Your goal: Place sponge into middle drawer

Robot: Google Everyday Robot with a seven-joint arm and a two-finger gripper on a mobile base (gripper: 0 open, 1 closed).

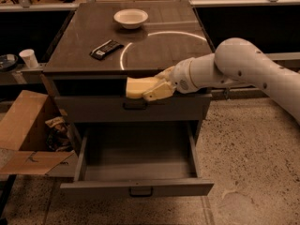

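Observation:
The pale yellow sponge is held in my gripper, which is shut on it. The gripper hangs in the air in front of the cabinet's top front edge, over the closed upper drawer front. The white arm reaches in from the right. Below, the middle drawer is pulled out wide open; its grey inside is bare and its front with a small dark handle faces me. The sponge is above the drawer's back part, well clear of it.
On the cabinet top stand a white bowl at the back and a black flat wrapped bar left of centre. An open cardboard box sits on the floor at the left. A white cup stands on a shelf at far left.

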